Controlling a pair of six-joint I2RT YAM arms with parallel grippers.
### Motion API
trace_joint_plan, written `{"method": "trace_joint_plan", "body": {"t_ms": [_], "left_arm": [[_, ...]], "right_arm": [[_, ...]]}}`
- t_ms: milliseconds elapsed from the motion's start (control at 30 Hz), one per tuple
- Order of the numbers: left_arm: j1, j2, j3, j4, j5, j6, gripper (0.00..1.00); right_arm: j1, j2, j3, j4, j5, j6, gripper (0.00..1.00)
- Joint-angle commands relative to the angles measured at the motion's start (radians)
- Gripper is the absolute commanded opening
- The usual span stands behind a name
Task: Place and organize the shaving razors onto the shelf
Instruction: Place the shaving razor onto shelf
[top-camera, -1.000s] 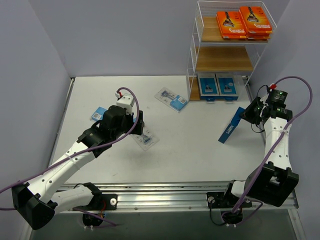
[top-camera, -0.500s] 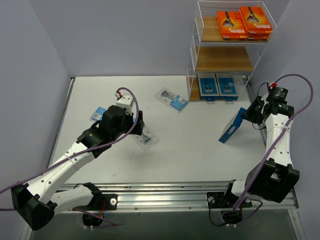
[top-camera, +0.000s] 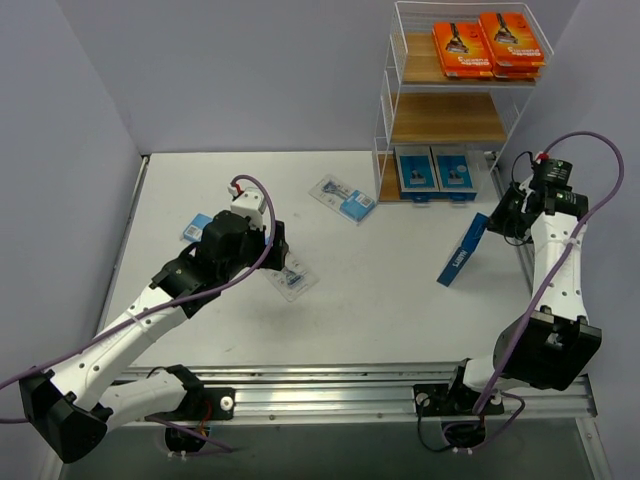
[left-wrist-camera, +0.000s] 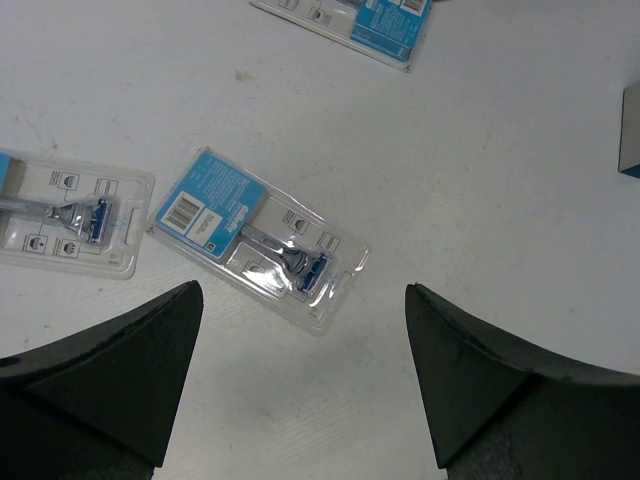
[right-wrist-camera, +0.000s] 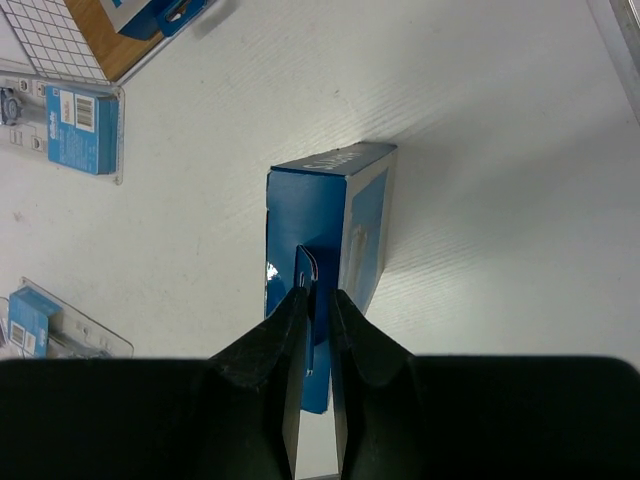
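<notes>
The right gripper (right-wrist-camera: 318, 296) is pinched almost shut on the thin hang tab at the top of a blue rectangular cardboard razor box (right-wrist-camera: 300, 215). It holds the box tilted with its lower end on the white worktop (top-camera: 400, 300), near the right edge and just in front of the shelf. The left gripper (left-wrist-camera: 300, 295) is spread wide and grips nothing. It hangs left of the worktop's middle, over a clear plastic blister pack with a blue card and a razor inside (left-wrist-camera: 258, 238). A second blister pack of the same kind (left-wrist-camera: 65, 215) lies closer to the left edge, partly hidden by the left arm in the top view. A third (top-camera: 342, 198) lies toward the far edge, near the foot of the shelf. The tall white wire shelf with light-brown wooden tiers (top-camera: 450, 118) stands at the far right corner. Two blue-and-grey boxes (top-camera: 413, 172) lie side by side on its bottom tier. Two bright orange boxes (top-camera: 463, 48) face up on its top tier, with orange edges showing beneath them. That makes three blister packs, three blue boxes, and at least two orange ones.
</notes>
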Motion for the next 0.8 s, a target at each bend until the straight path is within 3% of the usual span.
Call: {"method": "trace_joint_plan", "body": {"t_ms": [0,267,767], "left_arm": [[-0.004,-0.023,0.005,0.038,-0.006,0.0,0.91],[-0.009,-0.036,0.005,0.036,-0.015,0.006,0.91],[-0.017,-0.042,0.003,0.035,-0.021,0.011,0.92]], "right_arm": [[0.025,0.019,0.043,-0.054,0.044,-0.017,0.11],[0.103,0.056,0.04,-0.05,0.085,0.005,0.12],[0.111,0.087,0.016,-0.099,0.094,-0.046,0.15]]}}
